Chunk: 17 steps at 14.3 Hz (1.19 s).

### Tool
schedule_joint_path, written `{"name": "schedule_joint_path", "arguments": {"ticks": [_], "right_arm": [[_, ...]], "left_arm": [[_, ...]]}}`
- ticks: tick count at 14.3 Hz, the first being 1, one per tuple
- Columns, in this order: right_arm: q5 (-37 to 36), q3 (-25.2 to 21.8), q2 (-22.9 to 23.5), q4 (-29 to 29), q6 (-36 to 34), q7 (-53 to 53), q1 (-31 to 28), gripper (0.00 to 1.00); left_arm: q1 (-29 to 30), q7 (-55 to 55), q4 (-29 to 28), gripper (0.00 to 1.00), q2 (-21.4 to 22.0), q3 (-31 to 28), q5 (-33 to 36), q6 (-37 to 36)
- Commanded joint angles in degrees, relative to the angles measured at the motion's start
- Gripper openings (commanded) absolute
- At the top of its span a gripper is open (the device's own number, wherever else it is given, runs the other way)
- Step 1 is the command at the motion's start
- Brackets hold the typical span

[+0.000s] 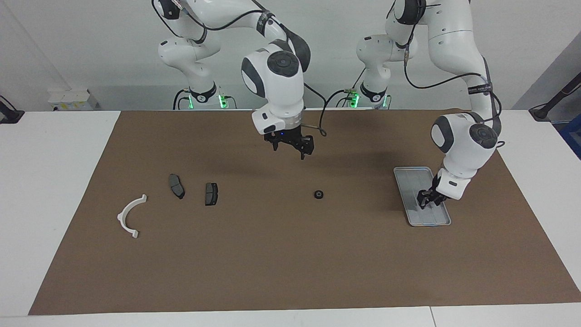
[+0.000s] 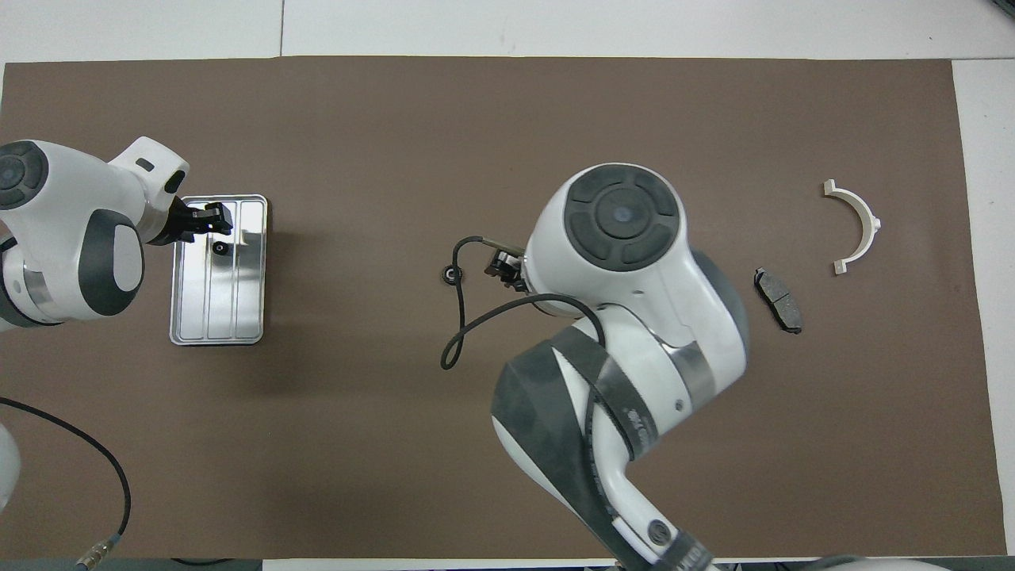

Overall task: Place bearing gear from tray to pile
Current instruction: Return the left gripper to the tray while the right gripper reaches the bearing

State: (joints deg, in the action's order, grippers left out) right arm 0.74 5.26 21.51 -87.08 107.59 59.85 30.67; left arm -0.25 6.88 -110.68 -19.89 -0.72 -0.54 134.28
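Note:
The silver-grey tray [image 1: 424,221] lies toward the left arm's end of the table and also shows in the overhead view [image 2: 216,317]. One small black bearing gear [image 2: 220,248] lies in the tray. My left gripper [image 1: 425,203] is low over the tray, open, right beside that gear [image 2: 208,220]. A second bearing gear [image 1: 319,195] lies on the brown mat mid-table [image 2: 450,274]. My right gripper [image 1: 290,149] hangs open and empty above the mat, close to that gear. The pile is a white bracket [image 1: 131,215] and two dark brake pads [image 1: 176,186] [image 1: 211,194].
The brown mat [image 1: 290,263] covers most of the white table. In the overhead view the bracket [image 2: 856,230] and one pad [image 2: 779,300] show; the right arm covers the other pad. A black cable [image 2: 460,333] loops down from the right wrist.

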Motion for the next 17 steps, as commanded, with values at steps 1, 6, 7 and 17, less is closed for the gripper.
{"name": "schedule_joint_path", "arguments": {"ticks": [1, 6, 7, 17], "right_arm": [[-2.7, -0.4, 8.0, 8.8, -1.9, 3.4, 1.8, 1.00], [-5.5, -0.7, 21.3, 23.3, -3.6, 7.9, 5.0, 1.00], [-5.6, -0.9, 22.9, 24.9, -3.9, 8.3, 5.1, 1.00], [-5.8, -3.3, 31.4, 31.2, -1.5, 9.8, 8.9, 1.00]], "left_arm": [[0.2, -0.3, -3.1, 0.53, 1.2, 0.2, -0.9, 1.2], [0.1, -0.3, -4.6, 0.51, 1.6, 0.3, -0.9, 1.2], [-0.1, -0.2, -4.6, 0.51, 1.6, 0.2, -0.9, 1.2], [-0.3, -0.3, -4.6, 0.51, 1.3, 0.2, -0.9, 3.6]]}}
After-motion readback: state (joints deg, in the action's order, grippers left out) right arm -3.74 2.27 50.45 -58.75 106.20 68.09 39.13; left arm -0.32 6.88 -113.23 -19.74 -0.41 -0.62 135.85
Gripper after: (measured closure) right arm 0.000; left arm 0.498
